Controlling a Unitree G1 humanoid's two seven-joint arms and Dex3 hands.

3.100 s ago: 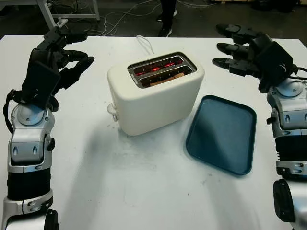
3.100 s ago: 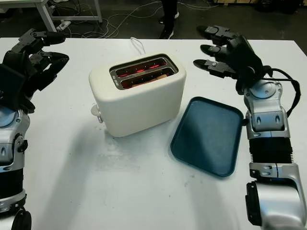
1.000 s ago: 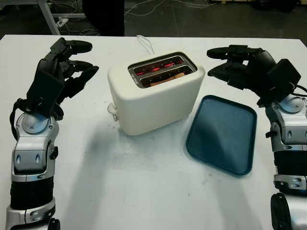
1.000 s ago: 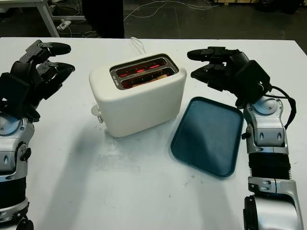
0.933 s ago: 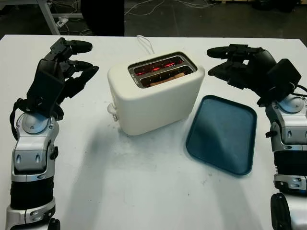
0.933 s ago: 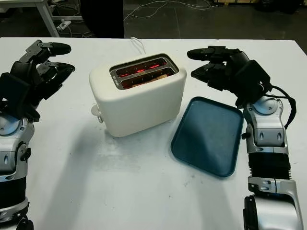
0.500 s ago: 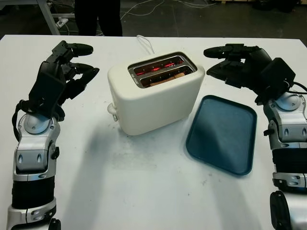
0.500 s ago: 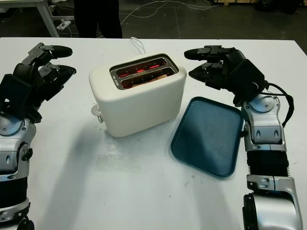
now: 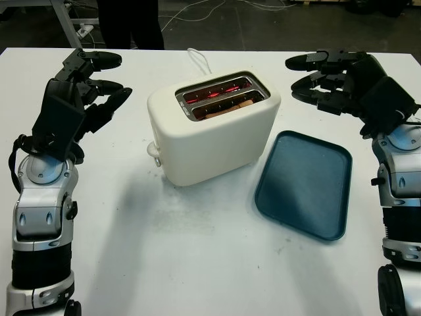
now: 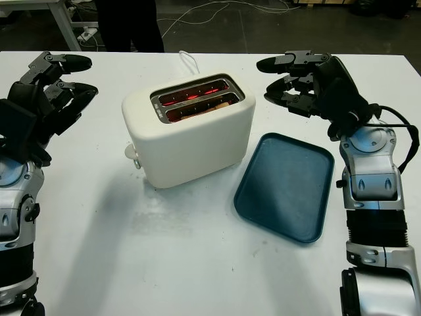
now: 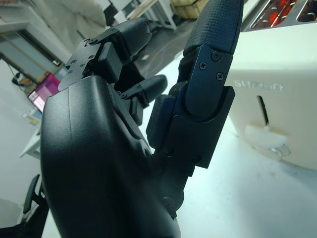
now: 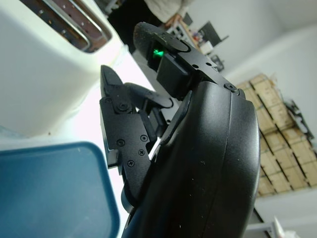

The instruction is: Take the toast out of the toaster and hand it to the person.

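On the white table, read from left to right:
Left hand: at 9 o'clock of the toaster, raised over the table, well apart from it, open and empty.
Person: dark legs at 11 o'clock beyond the far edge, cut off by the frame.
Toaster: cream, centre of the table, slots glowing red; the embossed side lettering cannot be read; cord runs toward 12 o'clock.
Toast: low in the near slot, mostly hidden.
Tray: blue, just beside the toaster at 4 o'clock.
Right hand: at 2 o'clock, above the table, open, holding nothing.
Free room: bare tabletop toward 6 o'clock.
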